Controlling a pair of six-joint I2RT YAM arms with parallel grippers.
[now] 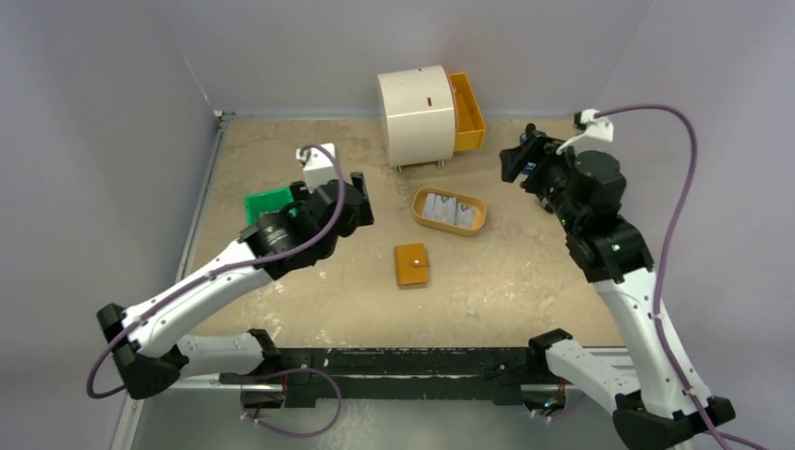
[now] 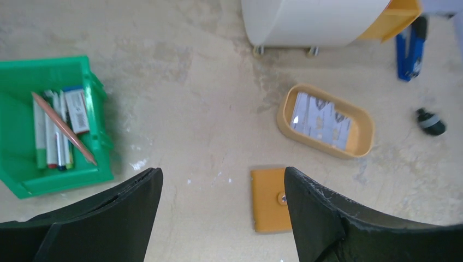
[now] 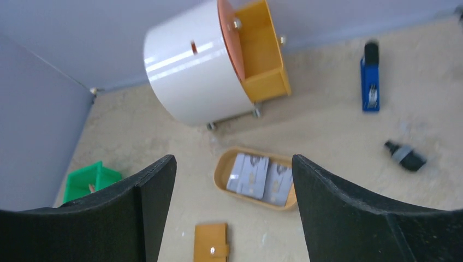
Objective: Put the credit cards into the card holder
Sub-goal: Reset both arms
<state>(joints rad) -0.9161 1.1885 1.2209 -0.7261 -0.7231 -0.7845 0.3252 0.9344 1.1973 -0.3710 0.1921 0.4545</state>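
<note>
Hovering with left hand (image 2: 221, 172) and right hand (image 3: 232, 159) released, grasping nothing; credit cards (image 1: 447, 212) in tray (image 1: 418, 217), one o'clock from card holder (image 1: 412, 264).

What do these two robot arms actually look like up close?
The left arm and right arm are white tubes linked by chunky black joints. A purple cable loops along each. The left gripper and right gripper each have two broad black fingers.
</note>
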